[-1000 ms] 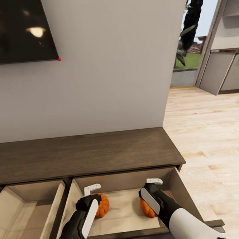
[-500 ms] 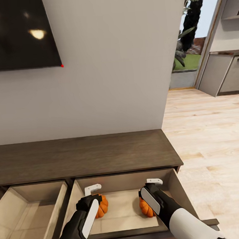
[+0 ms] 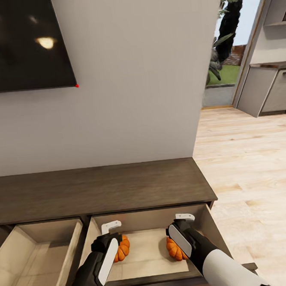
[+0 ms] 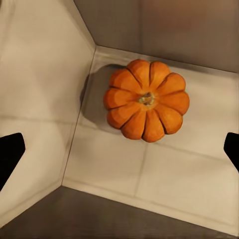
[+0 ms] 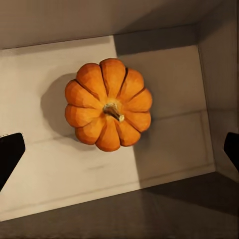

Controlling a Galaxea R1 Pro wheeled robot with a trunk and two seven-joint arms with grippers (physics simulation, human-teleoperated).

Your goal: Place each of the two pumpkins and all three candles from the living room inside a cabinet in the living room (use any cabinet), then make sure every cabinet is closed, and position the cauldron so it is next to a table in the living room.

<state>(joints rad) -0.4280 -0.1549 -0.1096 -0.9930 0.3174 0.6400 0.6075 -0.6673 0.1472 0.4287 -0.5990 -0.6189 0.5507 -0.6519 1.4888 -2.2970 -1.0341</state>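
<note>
The long dark brown cabinet [image 3: 99, 187] stands against the wall with two drawers pulled out. Both orange pumpkins rest on the pale floor of the right drawer [image 3: 147, 252]. One pumpkin [image 3: 123, 247] [image 4: 147, 99] lies toward the drawer's left side, below my left gripper [image 3: 111, 238] [image 4: 121, 149], which is open and not touching it. The other pumpkin [image 3: 173, 249] [image 5: 108, 110] lies toward the right side, under my open right gripper [image 3: 180, 228] [image 5: 121, 149], also untouched. The left drawer [image 3: 40, 254] holds nothing that I can see.
A dark TV screen [image 3: 23, 40] hangs on the grey wall above the cabinet. Light wood floor [image 3: 257, 172] stretches off to the right of the cabinet, toward grey kitchen units [image 3: 268, 90] and a doorway with a plant [image 3: 225, 46].
The whole picture has slid down a little, so the camera has moved. Both grippers stay open over the pumpkins, which lie still in the drawer.
</note>
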